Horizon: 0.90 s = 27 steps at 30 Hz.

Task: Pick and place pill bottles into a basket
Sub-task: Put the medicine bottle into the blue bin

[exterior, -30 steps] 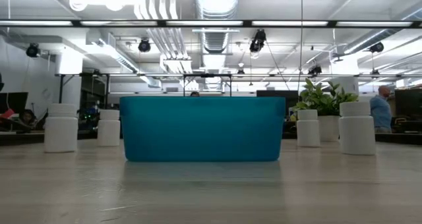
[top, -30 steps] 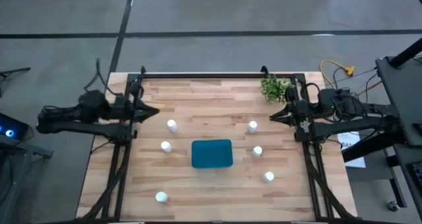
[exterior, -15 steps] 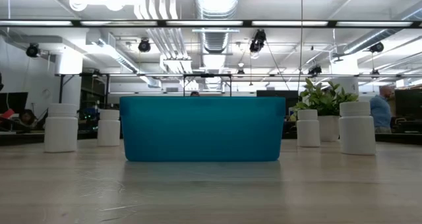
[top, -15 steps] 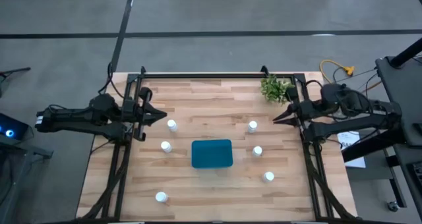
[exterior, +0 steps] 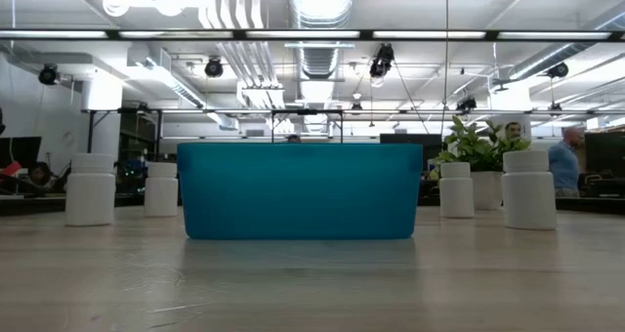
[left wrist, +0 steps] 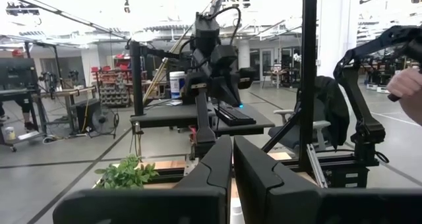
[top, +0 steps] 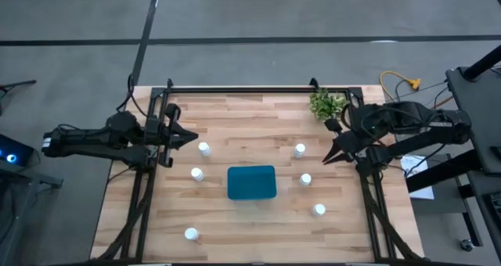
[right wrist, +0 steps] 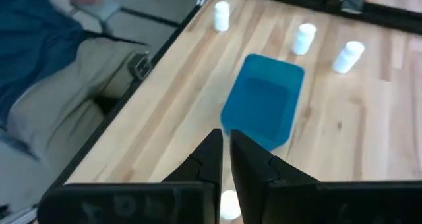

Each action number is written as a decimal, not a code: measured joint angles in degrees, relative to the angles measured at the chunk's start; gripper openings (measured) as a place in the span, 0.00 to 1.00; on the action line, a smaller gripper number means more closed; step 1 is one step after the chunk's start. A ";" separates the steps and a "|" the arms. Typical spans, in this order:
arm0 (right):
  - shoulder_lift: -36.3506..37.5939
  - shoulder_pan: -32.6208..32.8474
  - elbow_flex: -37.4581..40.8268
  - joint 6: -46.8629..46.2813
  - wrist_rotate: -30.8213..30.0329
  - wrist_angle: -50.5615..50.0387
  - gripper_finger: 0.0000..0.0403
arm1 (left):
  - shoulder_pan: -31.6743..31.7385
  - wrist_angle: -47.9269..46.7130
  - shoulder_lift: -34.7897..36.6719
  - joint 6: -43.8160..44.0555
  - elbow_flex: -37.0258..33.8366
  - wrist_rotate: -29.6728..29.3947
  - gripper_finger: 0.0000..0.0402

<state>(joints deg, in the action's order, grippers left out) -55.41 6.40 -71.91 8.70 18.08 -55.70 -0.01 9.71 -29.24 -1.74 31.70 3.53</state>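
We see the basket at the counter's middle, three pill bottles to its left, three to its right, and a plant in the far right corner.

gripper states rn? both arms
Left gripper: shut, empty, near the table's left edge beside a pill bottle.
Right gripper: shut, empty, above the table's right side near another pill bottle.

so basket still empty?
Empty. The right wrist view looks into the basket and shows only bare teal floor; the high view shows all six bottles standing outside it.
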 joint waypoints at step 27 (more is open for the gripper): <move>-17.15 14.40 -9.23 -2.78 -13.81 -10.20 0.06 | -0.02 0.12 0.40 1.42 0.02 -0.02 0.00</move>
<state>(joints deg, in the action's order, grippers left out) -72.56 20.80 -81.14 5.92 4.27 -65.89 -0.03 9.82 -28.84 -0.32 31.73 3.51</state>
